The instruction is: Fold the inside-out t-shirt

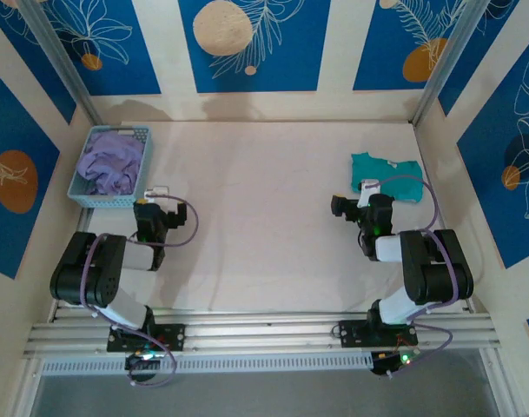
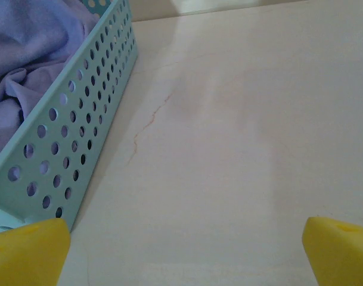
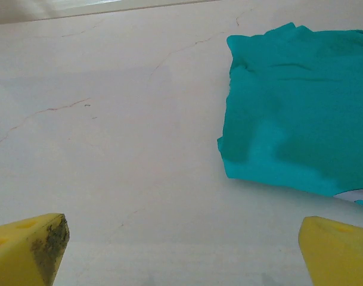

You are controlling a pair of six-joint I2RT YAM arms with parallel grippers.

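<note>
From above, the soft lavender-purple t-shirt [image 1: 112, 165] lies bunched up in a light blue plastic basket with holes [image 1: 145, 162] at the far left of the pale flat table [image 1: 264, 200]. A smaller teal-green shirt [image 1: 384, 176] lies flat on the right side. The left arm is bent low with its elbow back near its base, and the left gripper [image 1: 155, 193] points at the near corner of the basket. The right arm is bent the same way, and the right gripper [image 1: 368, 189] sits just beside the near edge of the teal shirt. In the left wrist view, the basket wall [image 2: 74, 119] stands between the left gripper [image 2: 181, 244] and the purple t-shirt [image 2: 26, 53]. Its yellow fingers [image 2: 29, 247] are spread wide and hold nothing. In the right wrist view, the teal shirt [image 3: 294, 107] lies ahead on the right. The right gripper [image 3: 184, 247] is also spread wide with nothing in it, and one finger [image 3: 26, 247] has a dark smudge.
</note>
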